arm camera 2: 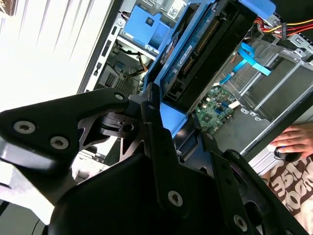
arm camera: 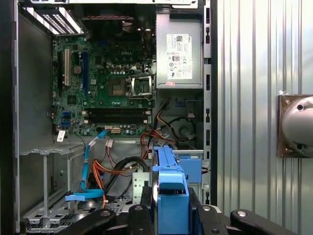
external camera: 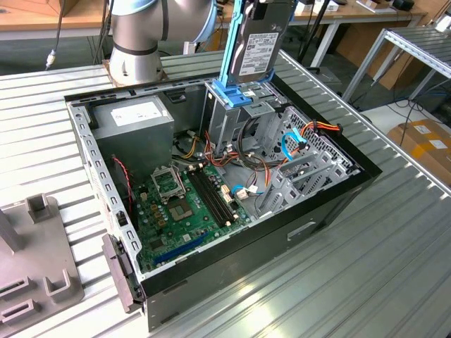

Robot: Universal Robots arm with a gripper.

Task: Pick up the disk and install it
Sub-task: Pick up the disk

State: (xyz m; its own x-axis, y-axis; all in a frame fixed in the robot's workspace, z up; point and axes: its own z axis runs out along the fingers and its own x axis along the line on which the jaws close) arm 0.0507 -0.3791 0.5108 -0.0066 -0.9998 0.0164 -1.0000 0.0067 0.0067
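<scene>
The disk stands on edge above the drive cage at the back of the open computer case. Its dark face with a white label shows between bright blue rails. In both wrist views my gripper is shut on the disk, black fingers pressing on either side of its blue end. The drive's dark side and connector edge point down into the case. Its lower end sits level with the top of the cage.
A grey power supply with a white sticker and a green motherboard lie in the case. A blue slotted bracket sits in the cage beside the disk. Orange and blue cables run nearby. A person's hand rests outside the case.
</scene>
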